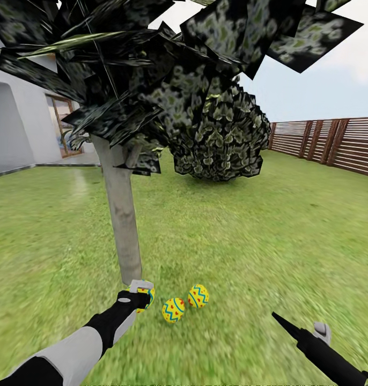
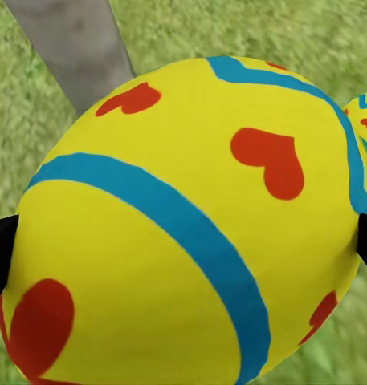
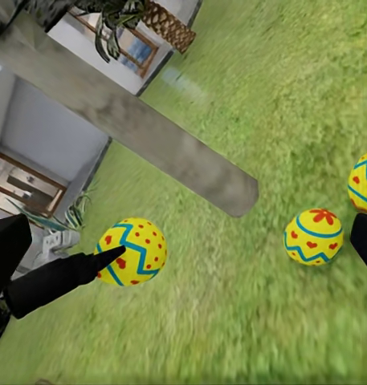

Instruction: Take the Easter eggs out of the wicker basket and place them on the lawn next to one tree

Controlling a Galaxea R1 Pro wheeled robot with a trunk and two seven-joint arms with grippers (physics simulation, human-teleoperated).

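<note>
With two eggs (image 1: 185, 303) already lying on the lawn (image 1: 259, 236) beside the tree (image 1: 122, 225), the left gripper (image 1: 144, 296), clamped on the third egg (image 2: 191, 233), should lower it to the grass by the trunk, then release gently.

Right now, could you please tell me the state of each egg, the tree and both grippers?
Third egg: held between the left gripper fingers, at the tree base.
Middle egg: lying on the lawn.
Far egg: lying on the lawn.
Tree: upright.
Right gripper: open, empty.
</note>
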